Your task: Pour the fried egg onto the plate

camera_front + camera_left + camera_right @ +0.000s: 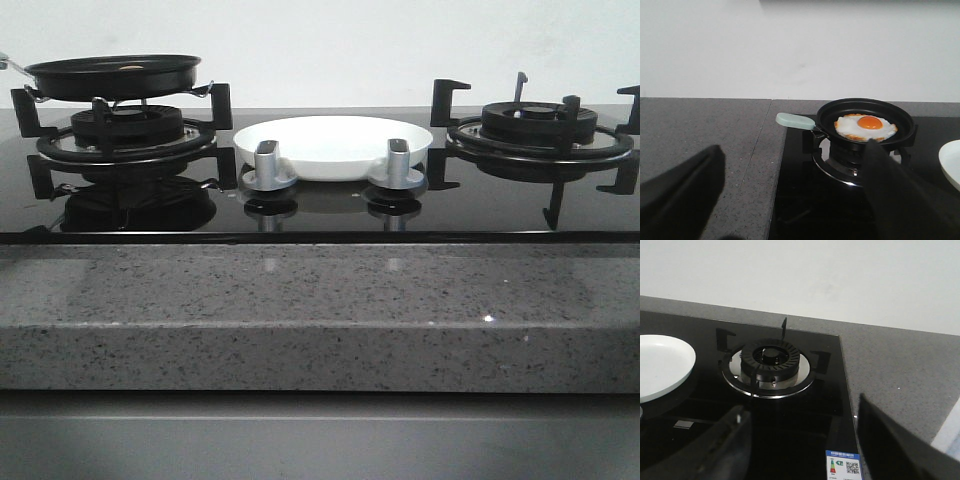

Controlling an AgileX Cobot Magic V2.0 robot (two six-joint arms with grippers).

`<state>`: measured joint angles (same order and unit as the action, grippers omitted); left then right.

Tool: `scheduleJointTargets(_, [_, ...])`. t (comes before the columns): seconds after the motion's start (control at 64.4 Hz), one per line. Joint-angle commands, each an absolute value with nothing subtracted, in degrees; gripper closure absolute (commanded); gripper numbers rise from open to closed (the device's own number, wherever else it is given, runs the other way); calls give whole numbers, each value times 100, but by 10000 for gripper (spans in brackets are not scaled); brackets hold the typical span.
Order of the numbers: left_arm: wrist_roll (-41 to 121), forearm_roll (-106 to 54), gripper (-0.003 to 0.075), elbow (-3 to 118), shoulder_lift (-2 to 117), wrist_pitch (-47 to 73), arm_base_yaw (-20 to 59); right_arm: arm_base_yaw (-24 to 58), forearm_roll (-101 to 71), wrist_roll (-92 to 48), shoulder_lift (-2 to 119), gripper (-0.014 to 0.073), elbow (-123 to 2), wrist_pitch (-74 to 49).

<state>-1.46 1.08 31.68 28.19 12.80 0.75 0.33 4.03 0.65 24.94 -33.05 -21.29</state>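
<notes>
while the pale fried egg with an orange yolk [865, 127] lies in the black frying pan [866, 120] on the left burner, the glossy white plate [335, 145] waits just beside. both grippers [790, 195] [802, 445] gape, holding nothing. a skewed grasp on the mint-green handle [795, 120] could tip the pan, dropping the egg onto the stove.

The fried egg [865, 128] lies flat in a black frying pan [866, 123] on a hob burner [850, 162], its pale green handle [794, 120] over the grey worktop [705, 135]. The left gripper [795, 192] hangs spread wide, holding nothing. The plate [951, 164] edge shows beside the burner.
</notes>
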Motion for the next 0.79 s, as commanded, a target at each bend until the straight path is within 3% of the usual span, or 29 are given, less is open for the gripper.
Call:
scheduleJointTargets(0.0, [-197,140,43,3357,2866,882,68,-14,470,50,2565,11,-3505,-1691])
scheduleJointTargets(0.777, [-197,140,50,3357,2866,882,68,-14,470,50,2565,11,-3505,-1593])
